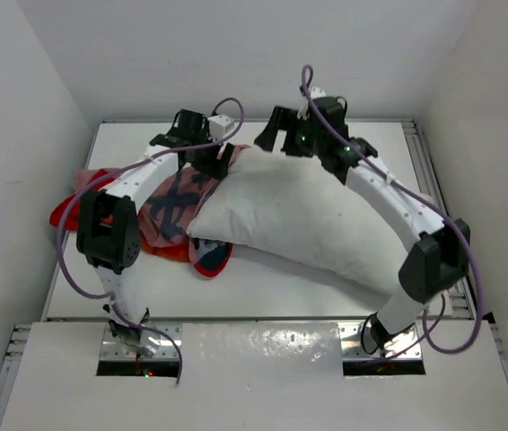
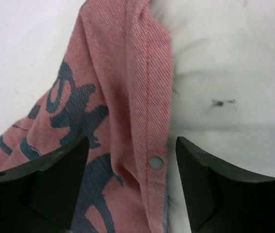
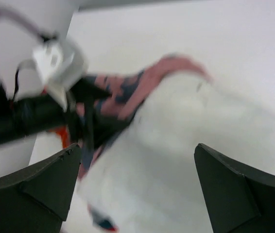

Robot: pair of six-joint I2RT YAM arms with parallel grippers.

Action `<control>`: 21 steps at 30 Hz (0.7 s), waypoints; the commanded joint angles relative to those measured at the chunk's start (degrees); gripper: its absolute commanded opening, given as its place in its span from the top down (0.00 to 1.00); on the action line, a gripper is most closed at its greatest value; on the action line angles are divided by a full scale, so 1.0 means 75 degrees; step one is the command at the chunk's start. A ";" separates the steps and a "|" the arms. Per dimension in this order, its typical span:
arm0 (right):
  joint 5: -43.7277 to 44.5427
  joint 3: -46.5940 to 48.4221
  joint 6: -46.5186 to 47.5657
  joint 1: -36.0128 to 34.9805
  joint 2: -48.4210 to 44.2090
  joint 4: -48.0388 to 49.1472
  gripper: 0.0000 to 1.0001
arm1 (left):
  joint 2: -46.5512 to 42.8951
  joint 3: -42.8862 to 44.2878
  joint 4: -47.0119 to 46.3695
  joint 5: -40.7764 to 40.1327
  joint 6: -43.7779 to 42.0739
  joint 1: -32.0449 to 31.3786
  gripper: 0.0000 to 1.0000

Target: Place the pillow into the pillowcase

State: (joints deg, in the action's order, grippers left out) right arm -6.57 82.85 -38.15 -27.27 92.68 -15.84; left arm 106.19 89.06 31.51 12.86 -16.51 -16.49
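Note:
The white pillow (image 1: 308, 220) lies slantwise across the middle of the table, its left end resting on the red-orange pillowcase (image 1: 169, 211), which lies crumpled at the left. My left gripper (image 1: 221, 162) hangs open at the pillow's far left corner. In the left wrist view its jaws (image 2: 132, 145) straddle the pillowcase's hem (image 2: 147, 97) and a snap button (image 2: 155, 161), with the pillow (image 2: 225, 73) just to the right. My right gripper (image 1: 272, 136) is open above the pillow's far edge. In the blurred right wrist view it (image 3: 138, 148) stands wide over the pillow (image 3: 176, 145), nothing between the fingers.
White walls close in the table (image 1: 263, 287) on the left, right and back. A metal rail (image 1: 433, 180) runs along the right edge. Purple cables loop off both arms. My left arm (image 3: 30, 111) shows near the pillowcase (image 3: 142, 82) in the right wrist view.

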 commanded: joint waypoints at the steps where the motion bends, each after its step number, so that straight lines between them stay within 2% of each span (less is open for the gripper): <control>1: 0.0407 0.0905 0.0154 0.0471 0.1303 -0.0396 0.03 | 0.0195 0.0430 -0.0509 -0.0040 0.0210 -0.0063 0.31; 5: -0.0224 0.1842 0.0526 0.0683 0.2734 -0.0619 0.03 | 0.0465 0.0583 -0.0206 0.0288 0.0057 -0.0157 0.48; 6: -0.0667 0.1879 0.0621 0.0682 0.3049 -0.0584 0.03 | 0.0501 0.0571 -0.0205 0.0347 0.0057 -0.0226 0.49; 9: -0.1476 0.1716 0.0983 0.0519 0.3239 -0.0327 0.05 | 0.0618 0.0536 -0.0263 0.0441 0.0150 -0.0344 0.53; 10: -0.1816 0.1680 0.1090 0.0472 0.3263 -0.0291 0.06 | 0.0653 0.0559 -0.0275 0.0464 0.0255 -0.0402 0.56; 11: -0.2469 0.1668 0.1218 0.0390 0.3240 -0.0279 0.08 | 0.0677 0.0583 -0.0275 0.0534 0.0280 -0.0426 0.63; 13: -0.2943 0.1494 0.1489 0.0296 0.3123 -0.0244 0.29 | 0.0724 0.0792 -0.0228 0.0582 0.0384 -0.0473 0.79; 14: -0.3142 0.1353 0.1524 0.0226 0.2925 -0.0116 0.38 | 0.0735 0.0921 -0.0124 0.0524 0.0409 -0.0473 0.94; 15: -0.3167 0.0934 0.1524 0.0202 0.2796 0.0047 0.48 | 0.0724 0.1050 -0.0042 0.0407 0.0502 -0.0496 1.00; 16: -0.3214 0.0721 0.1408 0.0167 0.2655 0.0420 0.67 | 0.0701 0.1400 0.0029 0.0220 0.0619 -0.0601 1.00; 18: -0.3308 0.0275 0.1209 0.0097 0.2420 0.0773 0.92 | 0.0596 0.1962 0.0438 -0.0062 0.0562 -0.0823 1.00; 19: -0.3343 0.0158 0.1162 0.0015 0.2269 0.0833 1.00 | 0.0525 0.2093 0.0637 -0.0190 0.0410 -0.0906 1.00; 21: -0.3425 -0.0252 0.1021 -0.0079 0.2104 0.1184 1.00 | 0.0303 0.2340 0.0802 -0.0331 0.0281 -0.1082 1.00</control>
State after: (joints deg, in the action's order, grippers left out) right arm -24.49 84.14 -28.84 -24.67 111.13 -10.72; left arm 112.49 102.06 38.57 11.79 -13.63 -21.78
